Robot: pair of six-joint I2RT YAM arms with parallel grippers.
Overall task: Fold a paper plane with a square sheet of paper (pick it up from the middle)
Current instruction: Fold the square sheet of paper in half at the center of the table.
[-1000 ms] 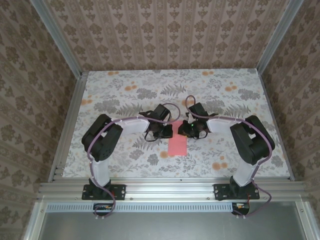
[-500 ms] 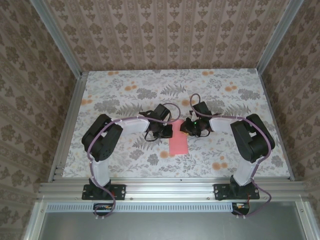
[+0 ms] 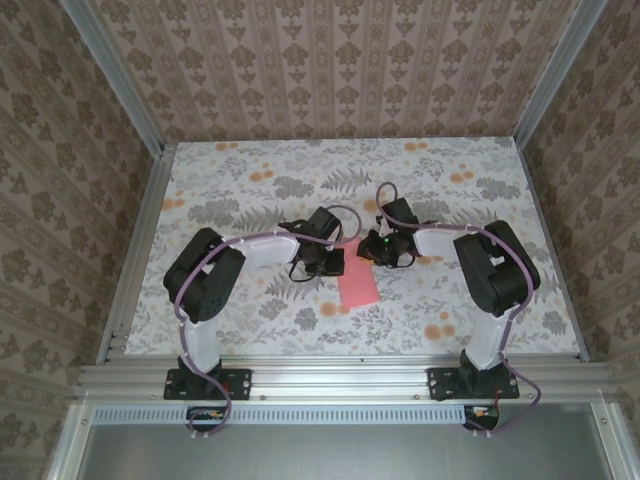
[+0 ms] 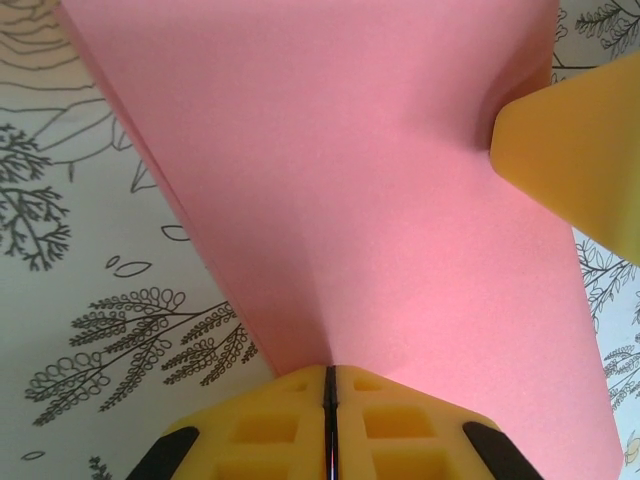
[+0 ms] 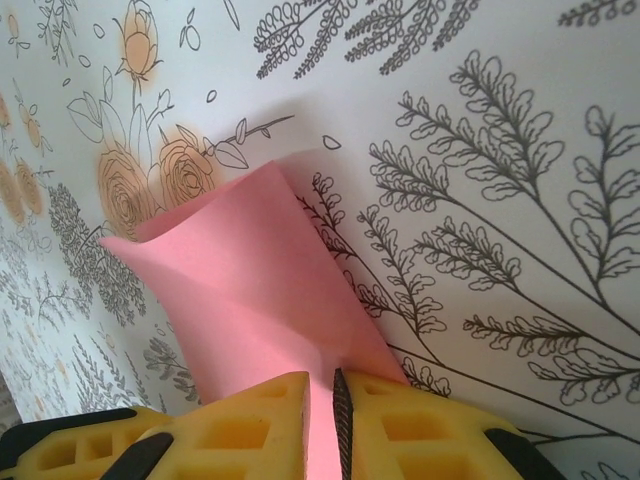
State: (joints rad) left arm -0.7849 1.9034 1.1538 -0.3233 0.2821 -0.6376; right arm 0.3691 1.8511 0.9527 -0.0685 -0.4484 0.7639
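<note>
Pink-red paper plane (image 3: 357, 287), a narrow folded strip of paper, sits at the middle of the table between the two arms. In the top view its near end lies toward the arm bases and its far end reaches up to the two grippers.

In the left wrist view the sheet (image 4: 360, 180) spreads broad and smooth, bending up from the tabletop along its left side. The left gripper (image 4: 328, 375) has its yellow foam fingers pressed together on the paper's near edge, with only a thin seam between them. One more yellow finger (image 4: 565, 150) meets the sheet's right edge.

In the right wrist view the paper (image 5: 250, 290) curls upward with a raised corner. The right gripper (image 5: 322, 385) is over its lower edge, jaws part open.

Under it all lies the white tabletop (image 3: 250, 180), printed with grey ferns and orange flowers.
</note>
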